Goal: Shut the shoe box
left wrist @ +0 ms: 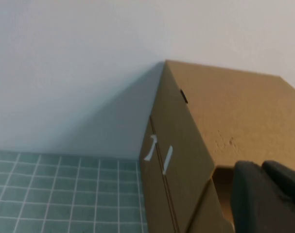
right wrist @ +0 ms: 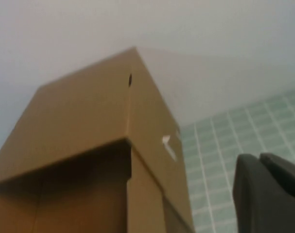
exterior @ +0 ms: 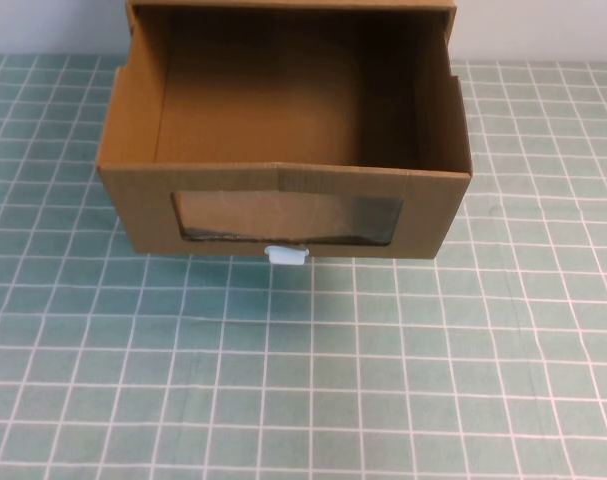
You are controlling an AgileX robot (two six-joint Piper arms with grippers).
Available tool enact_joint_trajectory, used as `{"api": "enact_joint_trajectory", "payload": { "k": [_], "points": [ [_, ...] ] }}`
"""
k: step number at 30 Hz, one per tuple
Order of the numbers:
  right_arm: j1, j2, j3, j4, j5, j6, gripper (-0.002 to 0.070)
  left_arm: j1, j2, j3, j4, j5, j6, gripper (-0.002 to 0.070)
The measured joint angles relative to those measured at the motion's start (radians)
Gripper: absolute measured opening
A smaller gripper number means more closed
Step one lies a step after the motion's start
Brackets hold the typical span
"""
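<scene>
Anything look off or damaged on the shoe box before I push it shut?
Nothing damaged. The shoe box drawer stands pulled far out toward the robot, empty, its pull tab intact. Left gripper and right gripper show only in their wrist views, beside the box.

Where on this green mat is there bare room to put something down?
Bare mat runs across the whole near side, in front of the shoe box and its white pull tab, plus strips beside it. The box crowds the far middle. The left tool and right tool sit near its outer shell.
</scene>
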Motion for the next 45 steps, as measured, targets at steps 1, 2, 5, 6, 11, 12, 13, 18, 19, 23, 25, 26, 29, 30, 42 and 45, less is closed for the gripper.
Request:
{"api": "enact_joint_trajectory", "payload": {
  "k": [1,2,5,6,11,12,13,18,19,23,25,26,29,30,42,45],
  "points": [
    [0.000,0.018,0.000,0.037,0.029,-0.012,-0.0011,-0.013,0.029,-0.010,-0.009,0.005,0.012,-0.0003],
    [0.005,0.037,0.000,0.083,0.059,-0.043,-0.0011,-0.030,0.053,-0.027,-0.014,0.013,0.038,-0.0003],
    [0.047,0.096,0.000,0.249,0.123,-0.270,-0.0011,-0.092,0.152,-0.116,-0.020,0.085,0.130,-0.0003],
    [0.068,0.119,0.000,0.303,0.134,-0.381,-0.0011,-0.112,0.195,-0.163,-0.023,0.123,0.149,-0.0003],
    [0.212,0.259,-0.030,0.557,0.211,-0.822,-0.0011,-0.140,0.441,-0.446,-0.088,0.331,0.209,-0.0003],
    [0.231,0.287,-0.043,0.575,0.245,-0.873,-0.0011,-0.140,0.497,-0.496,-0.111,0.366,0.232,-0.0003],
    [0.252,0.321,-0.060,0.586,0.284,-0.927,-0.0011,-0.140,0.552,-0.560,-0.143,0.409,0.256,-0.0003],
    [0.322,0.476,-0.132,0.596,0.438,-1.096,-0.0011,-0.140,0.809,-0.867,-0.323,0.578,0.316,-0.0003],
    [0.335,0.501,-0.145,0.591,0.444,-1.109,-0.0011,-0.140,0.865,-0.929,-0.351,0.609,0.318,-0.0003],
    [0.389,0.576,-0.195,0.541,0.401,-1.128,-0.0011,-0.140,1.071,-1.123,-0.391,0.695,0.256,-0.0003],
    [0.412,0.616,-0.223,0.500,0.385,-1.128,-0.0011,-0.140,1.145,-1.194,-0.391,0.724,0.228,-0.0003],
    [0.422,0.640,-0.239,0.479,0.383,-1.128,-0.0011,-0.140,1.178,-1.222,-0.394,0.733,0.217,-0.0003],
    [0.440,0.718,-0.290,0.444,0.379,-1.123,-0.0011,-0.140,1.216,-1.269,-0.414,0.730,0.187,-0.0003],
    [0.441,0.739,-0.304,0.439,0.377,-1.121,-0.0011,-0.140,1.221,-1.273,-0.414,0.730,0.181,-0.0003],
    [0.442,1.018,-0.543,0.436,0.373,-1.115,-0.0011,-0.140,1.231,-1.281,-0.420,0.730,0.175,-0.0003],
    [0.444,1.074,-0.620,0.436,0.368,-1.115,-0.0011,-0.140,1.231,-1.281,-0.420,0.728,0.175,-0.0003]
  ]
}}
